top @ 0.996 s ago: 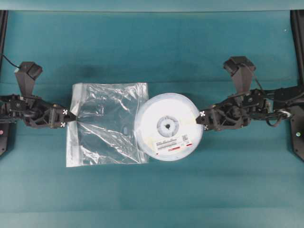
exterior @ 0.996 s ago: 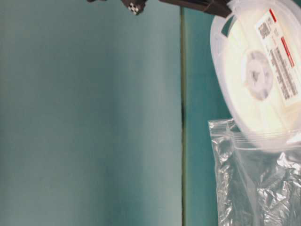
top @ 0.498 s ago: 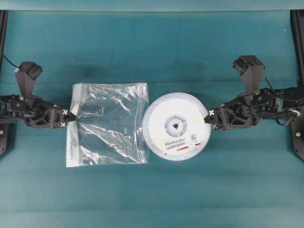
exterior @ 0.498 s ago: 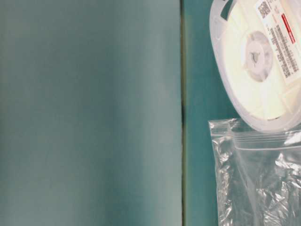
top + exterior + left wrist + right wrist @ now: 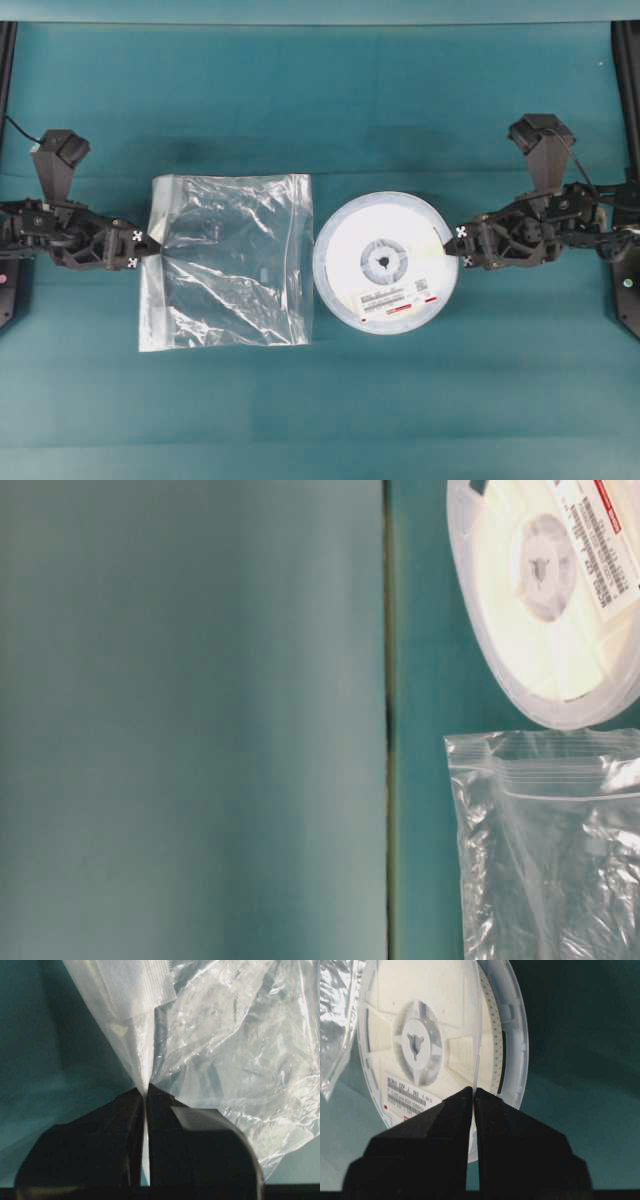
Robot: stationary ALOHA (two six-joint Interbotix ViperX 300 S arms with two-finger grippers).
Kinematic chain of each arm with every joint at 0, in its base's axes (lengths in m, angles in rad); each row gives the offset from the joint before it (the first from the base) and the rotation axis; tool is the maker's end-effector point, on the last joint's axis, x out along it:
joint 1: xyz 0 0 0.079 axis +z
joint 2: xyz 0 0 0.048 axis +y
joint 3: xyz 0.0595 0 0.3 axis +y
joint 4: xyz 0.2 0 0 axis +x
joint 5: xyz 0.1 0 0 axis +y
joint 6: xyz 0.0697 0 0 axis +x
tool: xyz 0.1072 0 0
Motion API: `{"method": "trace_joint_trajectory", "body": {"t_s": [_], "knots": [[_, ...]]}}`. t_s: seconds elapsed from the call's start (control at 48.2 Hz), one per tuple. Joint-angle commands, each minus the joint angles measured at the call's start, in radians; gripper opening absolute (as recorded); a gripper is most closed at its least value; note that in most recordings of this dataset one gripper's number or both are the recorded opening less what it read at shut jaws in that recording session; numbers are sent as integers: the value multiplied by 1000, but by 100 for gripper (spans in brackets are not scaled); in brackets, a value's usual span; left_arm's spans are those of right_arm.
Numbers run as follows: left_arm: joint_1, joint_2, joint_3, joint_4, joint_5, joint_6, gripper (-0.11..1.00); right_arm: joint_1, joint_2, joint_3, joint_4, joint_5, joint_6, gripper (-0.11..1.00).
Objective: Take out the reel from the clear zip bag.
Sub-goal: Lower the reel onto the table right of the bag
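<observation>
The reel (image 5: 385, 262) is a flat white disc with a grey hub and a red-striped label, fully outside the clear zip bag (image 5: 228, 262) and just right of its zip edge. My right gripper (image 5: 457, 245) is shut on the reel's right rim; the wrist view shows one thin flange (image 5: 479, 1035) pinched between its jaws. My left gripper (image 5: 150, 251) is shut on the bag's left edge, and the pinched plastic (image 5: 145, 1077) fans out from its tips. In the table-level view the reel (image 5: 545, 590) is clear of the bag's open mouth (image 5: 545, 765).
Teal cloth (image 5: 320, 100) covers the table. Black frame posts (image 5: 626, 80) stand at the left and right edges. A dark seam (image 5: 388, 720) runs down the table-level view.
My right gripper has pulled the reel rightward, from overlapping the bag's mouth to fully outside it with a small gap. The left gripper and bag have stayed put.
</observation>
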Motion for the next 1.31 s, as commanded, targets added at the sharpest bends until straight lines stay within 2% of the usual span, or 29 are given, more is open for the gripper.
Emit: {"method": "trace_joint_trajectory", "body": {"t_s": [0.0, 1.286], "knots": [[-2, -5, -14, 3, -5, 2, 1, -2, -15, -3, 2, -3, 8, 6], [-2, 0, -32, 3, 15, 5, 1, -5, 6, 2, 2, 38, 5, 6]]}}
